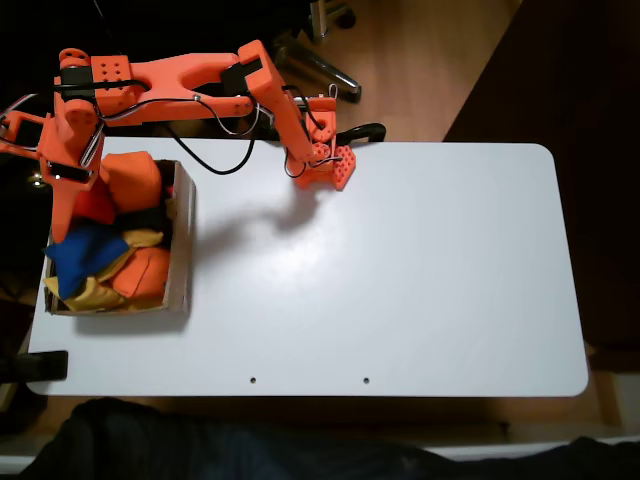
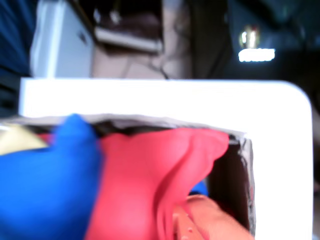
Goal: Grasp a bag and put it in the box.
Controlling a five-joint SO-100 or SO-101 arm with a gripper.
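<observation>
The end effector [image 1: 85, 195] hangs over the box's [image 1: 184, 240] far-left corner in the fixed view; whether its fingers grip or are spread cannot be told. The red bag [image 2: 145, 185] lies inside the box, draped beside a blue bag [image 2: 45, 190] and orange bags [image 1: 135, 178]. Judged best: lift straight up so the fabric does not snag. The white bench [image 1: 400, 270] is bare.
</observation>
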